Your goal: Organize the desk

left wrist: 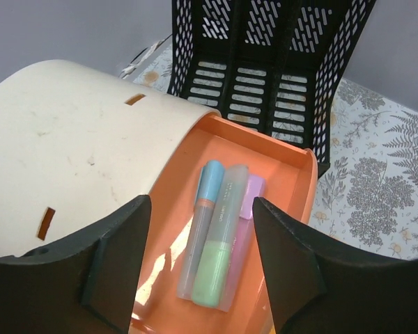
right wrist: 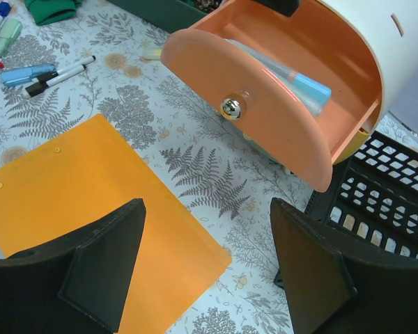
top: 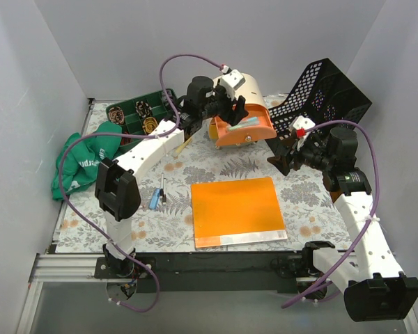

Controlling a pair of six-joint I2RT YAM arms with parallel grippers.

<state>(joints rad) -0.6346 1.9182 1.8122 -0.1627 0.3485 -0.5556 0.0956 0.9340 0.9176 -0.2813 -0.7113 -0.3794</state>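
The desk [top: 160, 226] has a pale fern-and-flower print. An orange folder [top: 237, 209] lies flat at its front middle. At the back a cream drawer unit [top: 247, 87] has its orange drawer [top: 247, 129] pulled open. My left gripper [top: 228, 111] is open and empty, just above the drawer [left wrist: 279, 167], with three highlighters [left wrist: 219, 236] lying between its jaws in the left wrist view. My right gripper [top: 285, 156] is open and empty, above bare desk [right wrist: 195, 160] between the folder's corner [right wrist: 76, 188] and the drawer front [right wrist: 265, 118].
A black mesh file holder [top: 327, 94] leans at the back right, just right of the drawer unit. A green tray [top: 143, 111] with tape rolls and a green cloth [top: 83, 160] sit at the back left. Loose pens [top: 159, 196] lie left of the folder.
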